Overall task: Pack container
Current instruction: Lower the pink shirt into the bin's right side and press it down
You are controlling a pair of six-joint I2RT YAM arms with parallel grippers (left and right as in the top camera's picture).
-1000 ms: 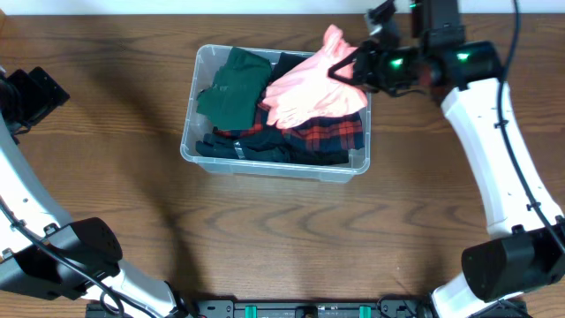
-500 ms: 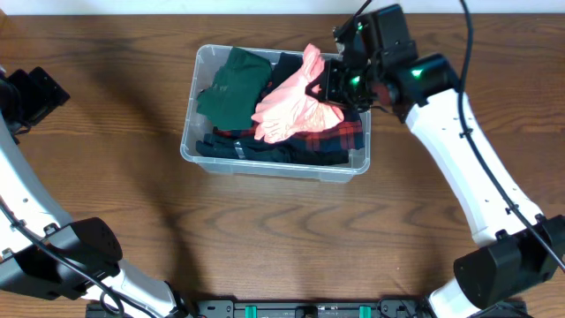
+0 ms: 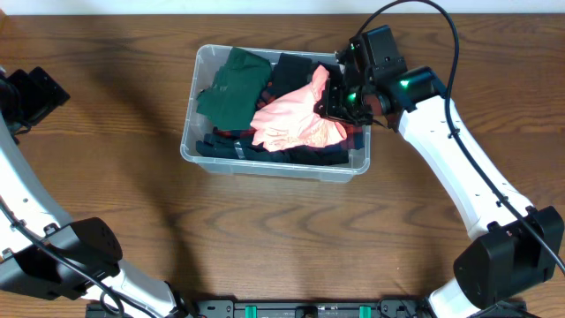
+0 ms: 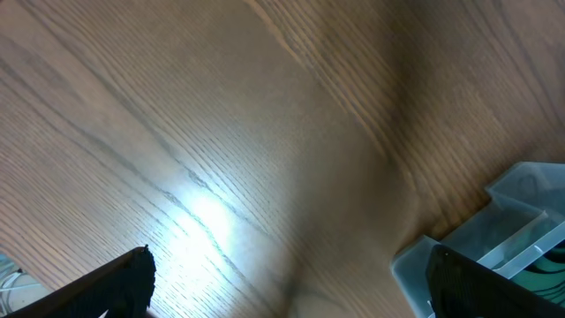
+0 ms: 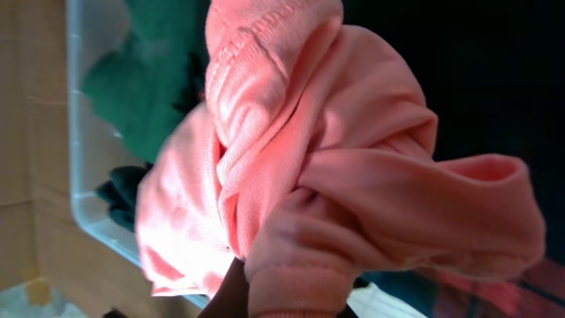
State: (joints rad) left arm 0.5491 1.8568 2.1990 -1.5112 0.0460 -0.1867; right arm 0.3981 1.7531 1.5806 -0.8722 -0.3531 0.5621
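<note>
The container [image 3: 274, 169] is a clear plastic bin in the middle of the table, full of clothes. A pink garment [image 3: 292, 121] hangs bunched over its right half, and my right gripper [image 3: 341, 102] is shut on its upper end just above the bin's right side. In the right wrist view the pink garment [image 5: 335, 177] fills the middle of the frame and hides the right gripper [image 5: 291, 305]. My left gripper [image 3: 37, 92] stays far left over bare table. In the left wrist view the left gripper [image 4: 291, 291] stands open and empty, with a corner of the container [image 4: 521, 221] at the right.
Inside the bin lie a green garment [image 3: 231, 84] at the back left, dark clothes [image 3: 265, 152] along the front and a red plaid piece [image 3: 355, 136] at the right. Brown wooden table [image 3: 132, 221] surrounds the bin.
My right gripper has carried the pink garment left and down, from the bin's back right corner to over its right half. The left arm has not moved.
</note>
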